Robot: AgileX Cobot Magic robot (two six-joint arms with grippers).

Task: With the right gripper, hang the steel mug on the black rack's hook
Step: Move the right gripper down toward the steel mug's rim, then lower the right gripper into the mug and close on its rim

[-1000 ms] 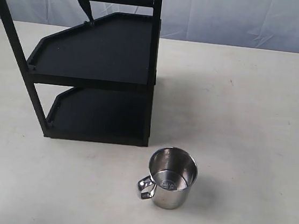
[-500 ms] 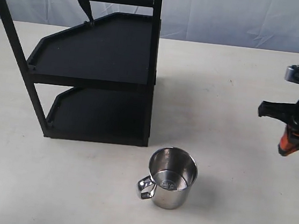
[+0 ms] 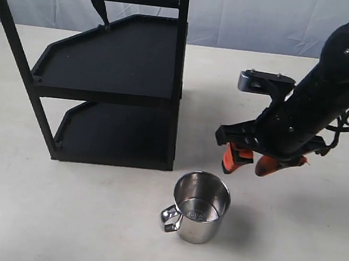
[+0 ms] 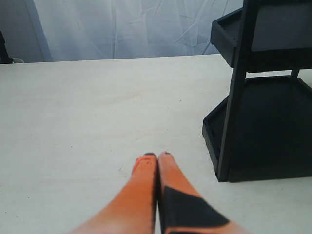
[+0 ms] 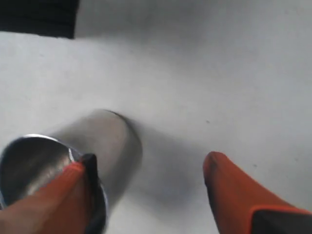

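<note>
Standing upright on the pale counter (image 3: 57, 218), the shiny cylindrical steel mug (image 3: 200, 207) sat just below the right end effector (image 3: 251, 164), whose orange fingers were spread apart.

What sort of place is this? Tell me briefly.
Probably a robot lab test bench, not a kitchen: a bare white table against a wrinkled white backdrop, holding only a black rack and a steel mug, with a pincer hovering above.

Pale table (image 3: 287, 244), wrinkled white backdrop (image 3: 288, 20) behind.
</note>
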